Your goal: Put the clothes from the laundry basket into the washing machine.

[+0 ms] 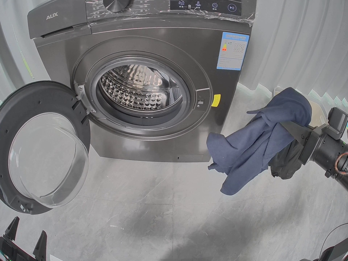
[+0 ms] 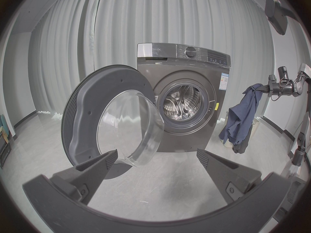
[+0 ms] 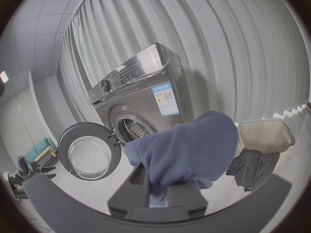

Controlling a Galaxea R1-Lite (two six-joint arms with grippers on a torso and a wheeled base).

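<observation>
A navy garment [image 1: 253,142] is held aloft near the laundry basket [image 3: 265,135] in the clamped fingers of the right gripper [image 3: 158,186], ready for the washing machine [image 1: 145,29], whose door [image 1: 36,102] is swung wide, while the left gripper [image 2: 155,153] is held low, fingers spread and empty.

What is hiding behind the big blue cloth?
A dark garment shows behind the blue cloth, and a corner of the pale laundry basket peeks out. From the head view, the cloth covers the rest of the basket.
</observation>
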